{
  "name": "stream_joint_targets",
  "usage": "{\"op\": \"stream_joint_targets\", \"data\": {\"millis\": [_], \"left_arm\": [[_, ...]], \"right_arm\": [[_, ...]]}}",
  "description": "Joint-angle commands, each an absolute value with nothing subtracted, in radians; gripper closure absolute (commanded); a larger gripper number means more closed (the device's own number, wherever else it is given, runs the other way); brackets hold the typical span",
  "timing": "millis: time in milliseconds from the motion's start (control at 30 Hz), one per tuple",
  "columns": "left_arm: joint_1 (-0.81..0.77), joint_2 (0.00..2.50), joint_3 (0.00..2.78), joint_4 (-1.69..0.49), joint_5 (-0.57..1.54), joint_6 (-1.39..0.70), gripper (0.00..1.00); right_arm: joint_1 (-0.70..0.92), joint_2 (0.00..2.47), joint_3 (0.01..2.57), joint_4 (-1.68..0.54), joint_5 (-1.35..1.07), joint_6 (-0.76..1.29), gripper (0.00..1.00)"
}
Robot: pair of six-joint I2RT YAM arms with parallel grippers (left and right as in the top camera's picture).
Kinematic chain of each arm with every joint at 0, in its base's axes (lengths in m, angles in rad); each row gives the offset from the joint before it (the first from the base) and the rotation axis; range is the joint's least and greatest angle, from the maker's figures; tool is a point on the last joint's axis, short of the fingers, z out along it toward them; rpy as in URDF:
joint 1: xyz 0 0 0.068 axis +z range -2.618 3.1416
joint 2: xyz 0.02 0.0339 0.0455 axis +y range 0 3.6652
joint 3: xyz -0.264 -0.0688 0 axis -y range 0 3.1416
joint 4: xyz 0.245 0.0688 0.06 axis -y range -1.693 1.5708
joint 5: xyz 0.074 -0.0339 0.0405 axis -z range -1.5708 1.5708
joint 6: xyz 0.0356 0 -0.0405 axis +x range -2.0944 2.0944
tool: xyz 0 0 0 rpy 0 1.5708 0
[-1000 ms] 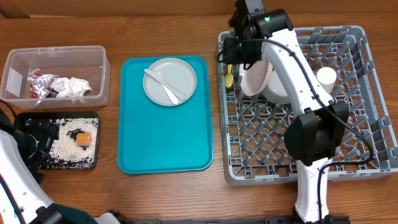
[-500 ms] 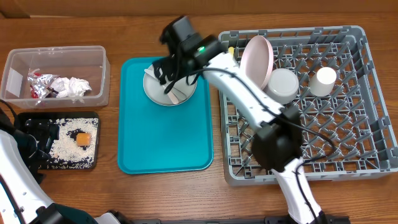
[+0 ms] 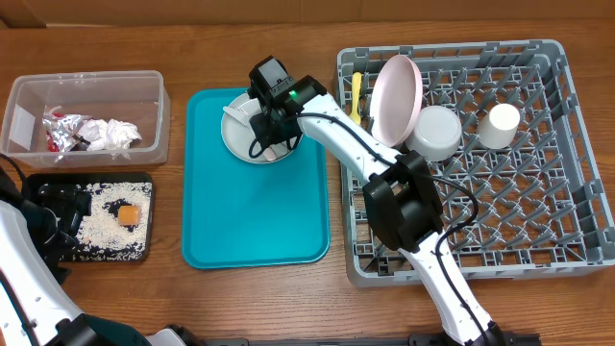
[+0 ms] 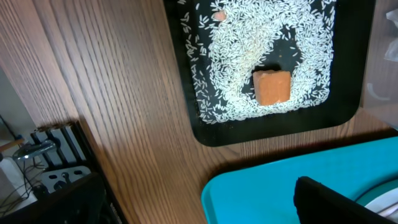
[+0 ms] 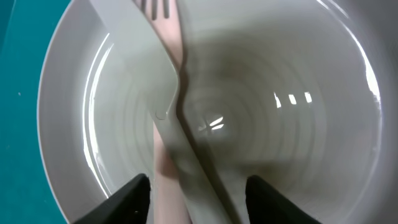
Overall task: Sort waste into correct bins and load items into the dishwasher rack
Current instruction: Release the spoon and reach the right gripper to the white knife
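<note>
The grey-green plate sits on the teal tray and holds the white fork. My right gripper is low over this plate. In the right wrist view it is open, with a finger on each side of the fork's handle. A second pale utensil crosses the fork on the plate. The grey rack holds the pinkish plate, white bowl, white cup and yellow spoon. My left gripper is open and empty at the left end of the black tray.
The clear tub holds the napkin, foil wrapper and red packet. The black tray holds rice and the orange cube. The teal tray lies between the bins and the rack.
My right arm swung from the rack's left rear across to the plate on the teal tray and came down around the fork. The left arm has not moved.
</note>
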State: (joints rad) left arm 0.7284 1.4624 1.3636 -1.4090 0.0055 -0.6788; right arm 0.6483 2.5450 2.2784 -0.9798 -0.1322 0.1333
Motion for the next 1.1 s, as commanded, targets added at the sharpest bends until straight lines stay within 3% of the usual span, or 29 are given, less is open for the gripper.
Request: {"op": "stream_joint_targets", "data": {"millis": [0, 467, 800, 1067], "left_arm": [[0.73, 1.451, 1.36, -1.408, -0.007, -0.688, 0.0], [0.73, 1.451, 1.36, -1.408, -0.007, -0.688, 0.0], [0.73, 1.451, 1.36, -1.407, -0.008, -0.688, 0.0], [0.73, 1.451, 1.36, -1.405, -0.008, -0.688, 0.0]], "right_arm": [[0.653, 2.546, 2.287, -0.974, -0.132, 0.13, 0.52], [0.659, 2.55, 2.231, -0.957, -0.14, 0.134, 0.53], [0.674, 2.551, 2.231, -0.953, -0.14, 0.134, 0.83], [0.672, 2.551, 2.233, -0.942, -0.139, 0.142, 0.87]]}}
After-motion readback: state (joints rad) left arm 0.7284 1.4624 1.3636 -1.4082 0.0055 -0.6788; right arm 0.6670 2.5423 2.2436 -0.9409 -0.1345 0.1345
